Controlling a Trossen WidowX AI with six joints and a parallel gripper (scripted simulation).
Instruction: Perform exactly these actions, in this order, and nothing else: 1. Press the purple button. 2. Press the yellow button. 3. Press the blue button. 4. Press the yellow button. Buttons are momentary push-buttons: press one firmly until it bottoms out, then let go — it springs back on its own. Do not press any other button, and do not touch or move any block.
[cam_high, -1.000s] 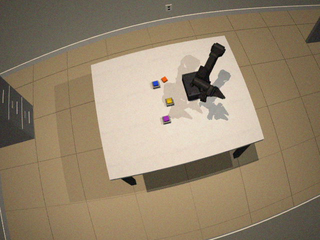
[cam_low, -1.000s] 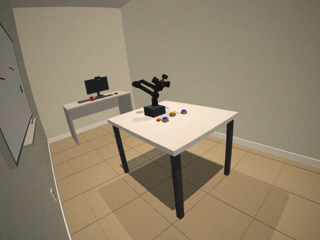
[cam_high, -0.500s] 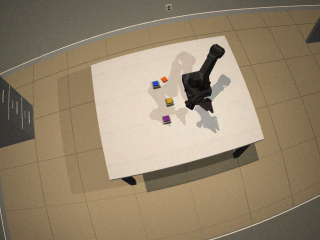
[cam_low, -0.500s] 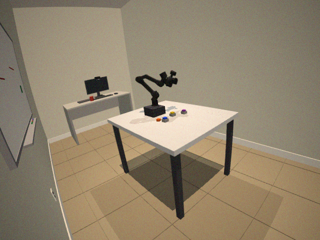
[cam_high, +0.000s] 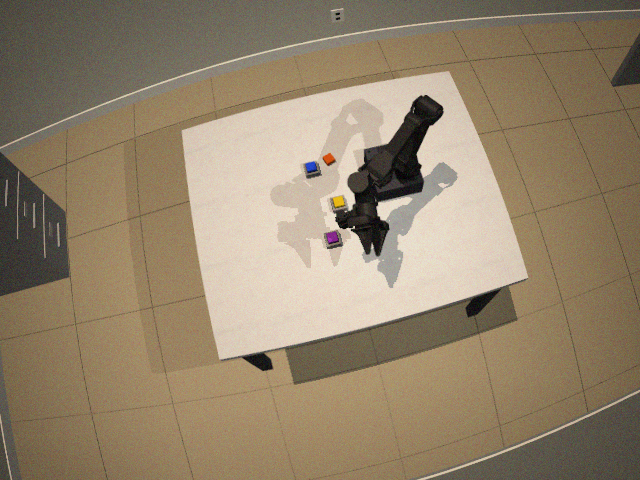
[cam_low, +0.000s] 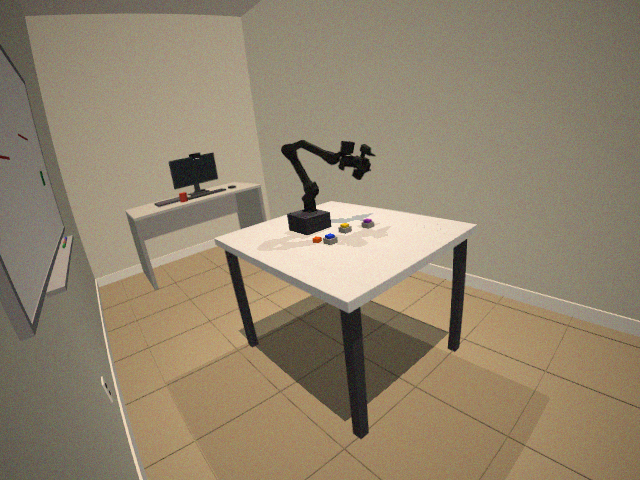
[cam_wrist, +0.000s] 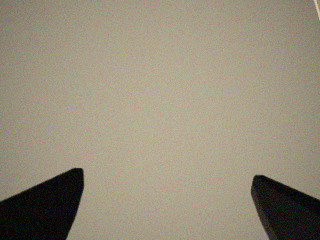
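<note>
Across the white table (cam_high: 258, 310) (cam_low: 351, 289), seen from the top, the purple button (cam_high: 332, 238) (cam_low: 367, 221) sits beside the spread gripper (cam_high: 374, 253) (cam_low: 368, 164) (cam_wrist: 167, 172), toward the left of the picture. From the exterior, the jaws hang well above it, apart from it. At the wrist, only wall shows between the wide-set fingers.

Above the white tabletop (cam_high: 268, 310) (cam_low: 330, 268), open air is seen around the raised gripper (cam_high: 374, 253) (cam_low: 368, 164) (cam_wrist: 168, 175); a straight descent is obstructed by no button. Between purple button (cam_high: 332, 238) (cam_low: 367, 222) and yellow button (cam_high: 338, 202) (cam_low: 344, 226), a narrow gap is left; blue button (cam_high: 311, 167) (cam_low: 329, 237) is closely flanked by an orange block (cam_high: 329, 159) (cam_low: 316, 239)
</note>
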